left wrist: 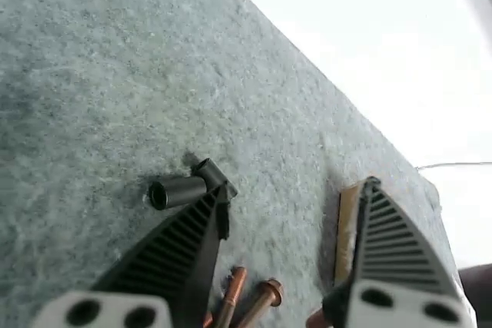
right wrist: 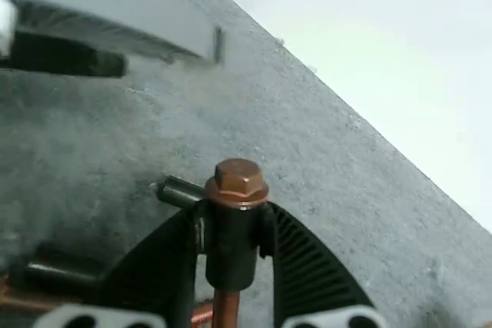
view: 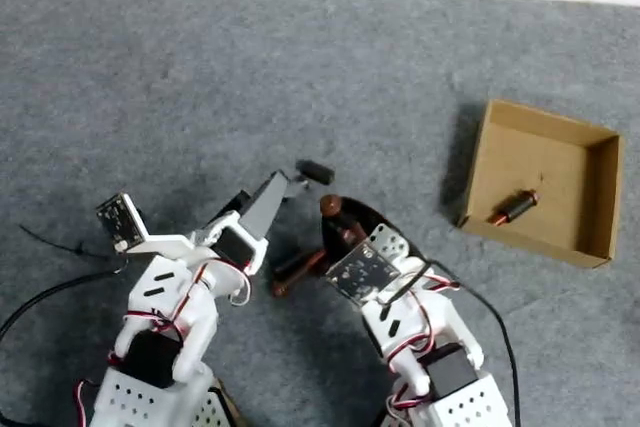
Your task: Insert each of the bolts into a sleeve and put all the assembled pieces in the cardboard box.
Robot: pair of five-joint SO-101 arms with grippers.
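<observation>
Grey carpeted surface (view: pixel 200 77). Item in hand: bolt (right wrist: pixel 240 182) seated in black sleeve (right wrist: pixel 233 247), the sleeve clamped upright between the right gripper (right wrist: pixel 234 224) fingers. Step, by judgement: assembly made, delivery pending. The next move calls for carrying it across to the cardboard box (view: pixel 540 125), which holds one assembled piece (view: pixel 515 207). Nearby: loose sleeve (left wrist: pixel 178 190) beside left gripper (left wrist: pixel 296 190), fingers apart; spare bolts (view: pixel 298 272) between the arms.

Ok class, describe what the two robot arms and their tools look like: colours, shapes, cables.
The left arm and right arm have white plastic shells around black motor blocks, with thin red, white and black wires looping between joints and black cables trailing behind. The left tool and right tool have black, ribbed, triangular fingers.
</observation>
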